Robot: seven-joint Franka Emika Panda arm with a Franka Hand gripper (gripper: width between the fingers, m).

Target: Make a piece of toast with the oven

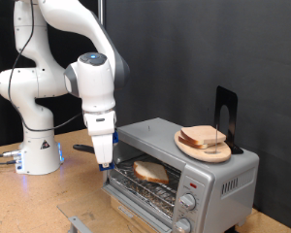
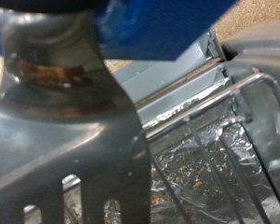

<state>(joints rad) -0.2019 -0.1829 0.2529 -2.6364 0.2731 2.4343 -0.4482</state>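
The oven (image 1: 218, 180) stands at the exterior view's lower right with its door folded down. One piece of toast (image 1: 151, 172) lies flat on the wire rack inside. My gripper (image 1: 105, 158) hangs point-down just outside the oven's mouth, on the exterior view's left of the toast, shut on a grey slotted spatula (image 2: 70, 140). In the wrist view the spatula blade fills the near field below the blue fingers (image 2: 163, 26). Beyond it are the rack (image 2: 219, 103) and the foil-lined crumb tray (image 2: 210, 163). The toast is hidden in the wrist view.
A round wooden plate (image 1: 215, 154) with a stack of bread slices (image 1: 201, 138) rests on top of the oven, and a black stand (image 1: 226, 115) rises behind it. Round knobs (image 1: 189, 201) sit on the oven's front. The robot base (image 1: 39, 150) stands at the exterior view's left.
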